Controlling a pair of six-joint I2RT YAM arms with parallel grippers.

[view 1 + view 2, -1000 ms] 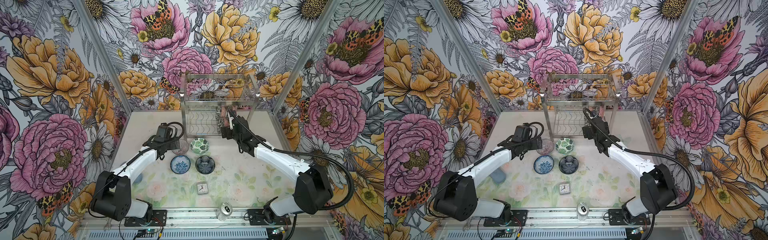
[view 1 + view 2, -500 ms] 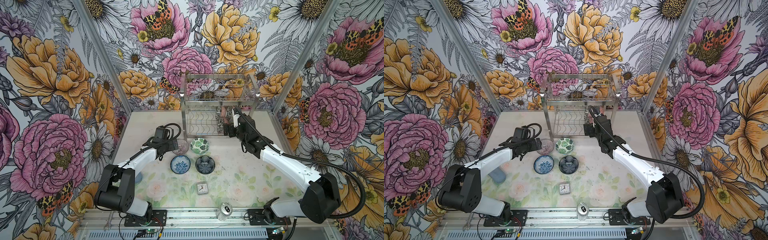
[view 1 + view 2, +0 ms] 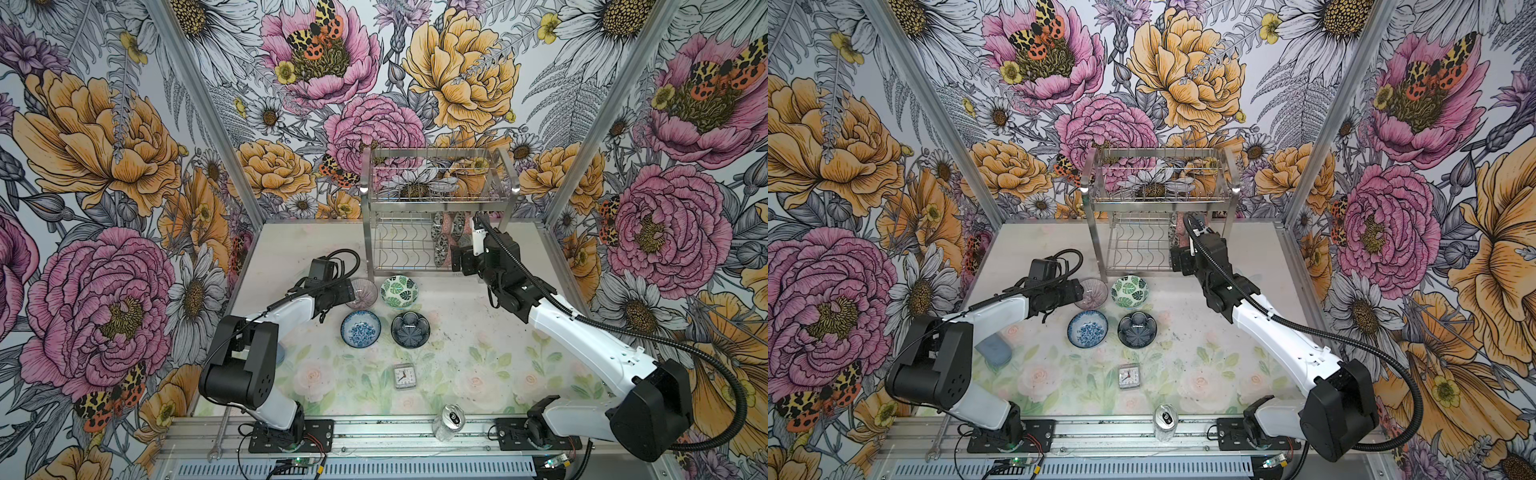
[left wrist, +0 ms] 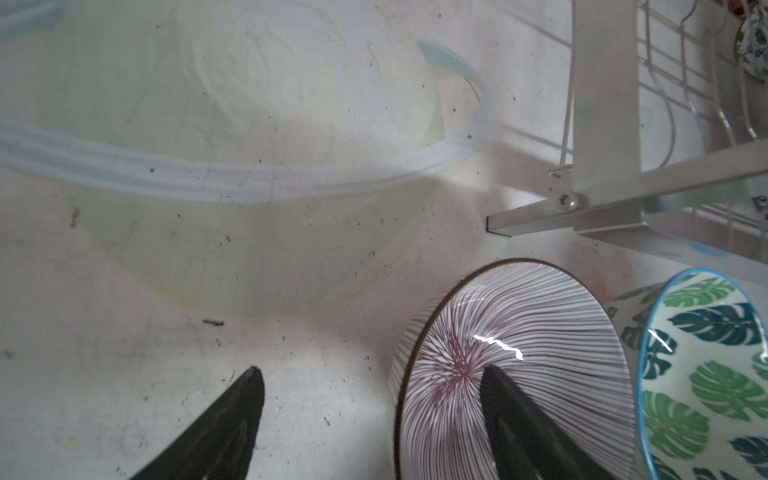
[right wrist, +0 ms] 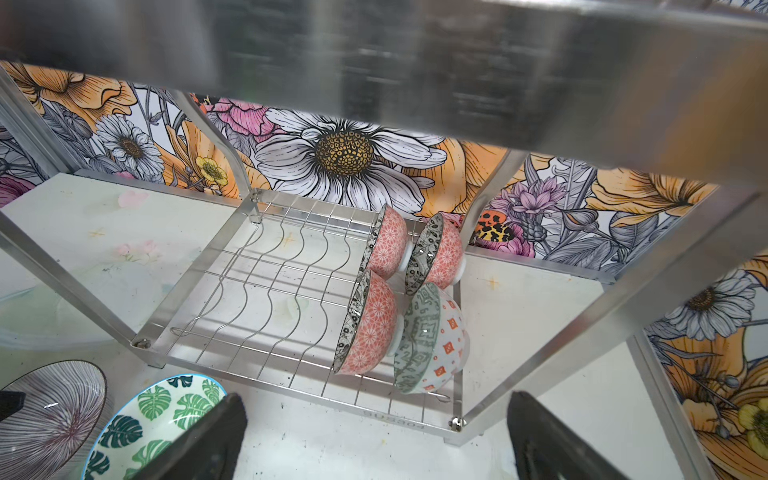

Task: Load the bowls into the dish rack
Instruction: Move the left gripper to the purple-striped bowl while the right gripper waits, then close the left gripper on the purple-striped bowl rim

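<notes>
Four bowls sit on the table in both top views: a purple-striped bowl [image 3: 365, 291], a green leaf bowl [image 3: 399, 291], a blue floral bowl [image 3: 360, 328] and a dark blue bowl [image 3: 410, 329]. My left gripper [image 4: 372, 374] is open astride the striped bowl's [image 4: 540, 324] rim, one finger inside and one outside on the table. The dish rack [image 3: 436, 199] stands at the back. Its wavy lower tier [image 5: 266, 291] holds several bowls on edge, pink ones [image 5: 374, 328] and a green geometric one [image 5: 432, 340]. My right gripper [image 5: 376, 399] is open and empty before that tier.
A small square clock [image 3: 404, 376] lies in the middle of the table and a silver can [image 3: 449, 422] stands at its front edge. A blue-grey object [image 3: 994, 351] lies under my left arm. A wrench [image 3: 218, 436] rests on the front rail. The rack's top basket [image 3: 436, 183] overhangs my right gripper.
The left gripper's jaws have narrowed around the striped bowl's rim. The right gripper has shifted slightly to the right in front of the rack, still open.
</notes>
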